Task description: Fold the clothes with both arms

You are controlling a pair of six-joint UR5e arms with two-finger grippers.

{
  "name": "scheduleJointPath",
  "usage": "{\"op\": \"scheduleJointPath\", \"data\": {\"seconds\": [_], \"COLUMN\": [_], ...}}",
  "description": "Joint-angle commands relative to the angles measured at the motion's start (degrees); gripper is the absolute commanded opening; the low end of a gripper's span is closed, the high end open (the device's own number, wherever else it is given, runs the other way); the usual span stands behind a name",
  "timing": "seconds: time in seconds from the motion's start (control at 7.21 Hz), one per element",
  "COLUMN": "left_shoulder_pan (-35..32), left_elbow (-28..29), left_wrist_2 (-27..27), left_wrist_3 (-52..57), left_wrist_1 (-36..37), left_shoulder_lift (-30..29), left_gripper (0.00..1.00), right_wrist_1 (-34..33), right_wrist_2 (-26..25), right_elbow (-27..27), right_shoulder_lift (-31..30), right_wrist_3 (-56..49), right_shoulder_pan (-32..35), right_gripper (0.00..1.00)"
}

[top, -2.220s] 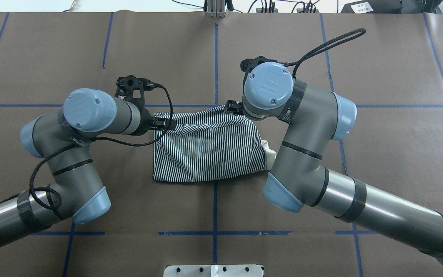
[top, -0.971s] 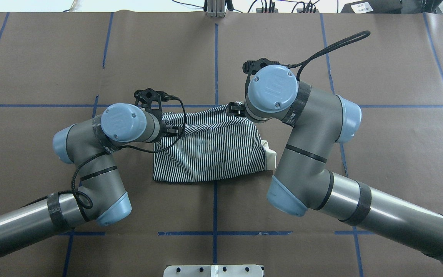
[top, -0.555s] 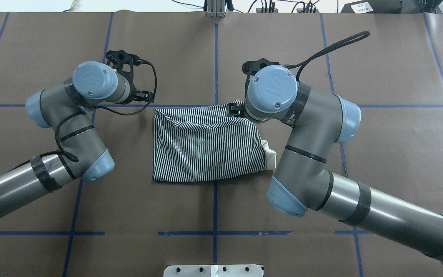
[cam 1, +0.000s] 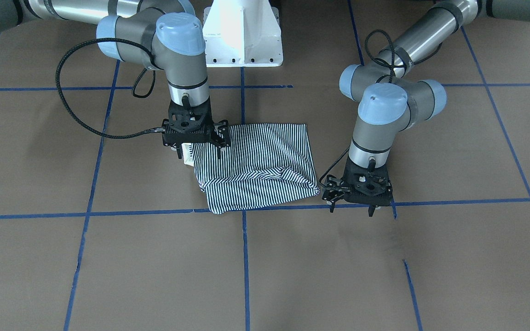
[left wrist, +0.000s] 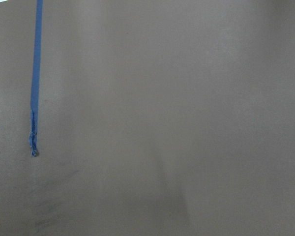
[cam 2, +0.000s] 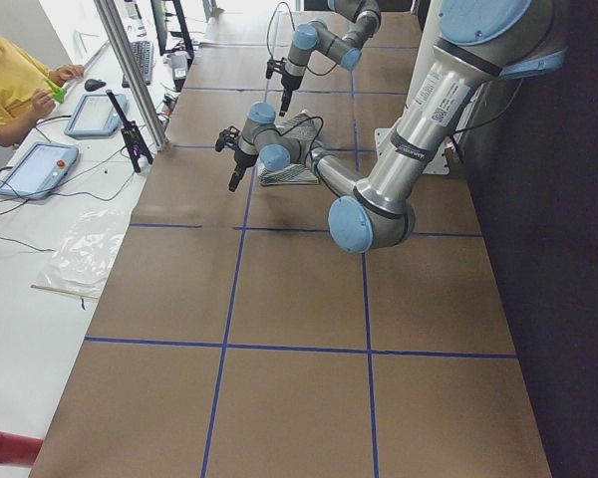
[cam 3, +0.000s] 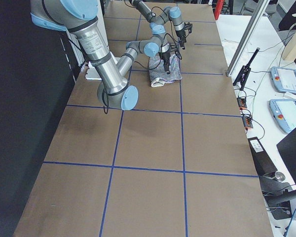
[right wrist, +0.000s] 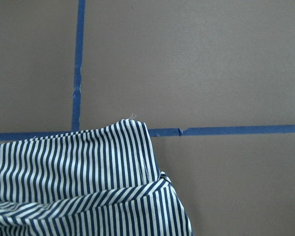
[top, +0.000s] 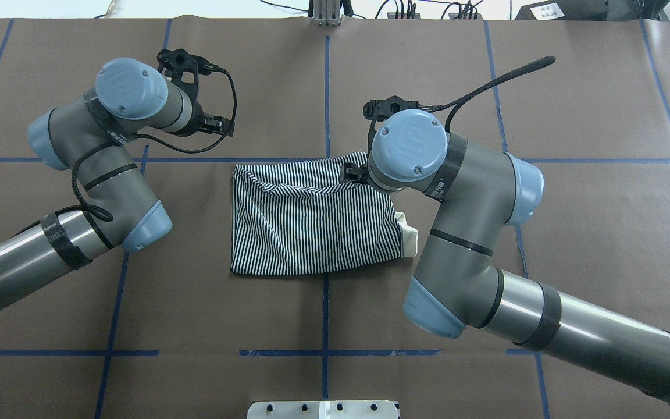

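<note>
The striped shirt lies folded into a rough rectangle around the middle of the table, well away from every edge. Its cream collar pokes out at the side nearest the right arm. The edge farthest from the robot is rumpled, with one loose fold lying across it. That far edge sits right along a strip of blue tape on the brown covering.

The right gripper points straight down over the collar end of the shirt. Its fingers are spread apart and hold nothing (its wrist camera shows the shirt's corner lying slack by a tape crossing).

The left gripper hangs near the shirt's far corner on the robot's left, clear of the cloth. Its fingers are also apart and empty, and its wrist camera sees only bare brown covering and the frayed end of a tape strip.

The white base stands at the robot's edge of the table. A person in a yellow top sits at a side bench.
</note>
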Motion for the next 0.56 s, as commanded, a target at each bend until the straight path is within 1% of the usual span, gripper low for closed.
{"op": "scheduleJointPath", "data": {"seconds": [0.0,0.14,0.42], "left_shoulder_pan": [0.0,0.1,0.2], "left_elbow": [-1.7,-1.6,-1.7], "left_wrist_2": [-2.0,-1.9,-2.0], "left_wrist_3": [-0.1,-0.1,-0.4], "left_wrist_1": [0.0,-0.1,-0.2], "left_shoulder_lift": [-0.2,-0.1,-0.2], "left_gripper": [1.0,1.0,1.0], "right_wrist_1": [1.5,3.3,2.0], "right_wrist_2": [-5.7,-6.9,-7.2], "right_elbow": [2.6,3.5,3.7], "right_shoulder_lift": [-3.3,-4.0,-4.4], "right_wrist_3": [7.8,7.7,7.8], "right_shoulder_pan": [-5.8,-6.4,-7.5], "right_gripper": [1.0,1.0,1.0]}}
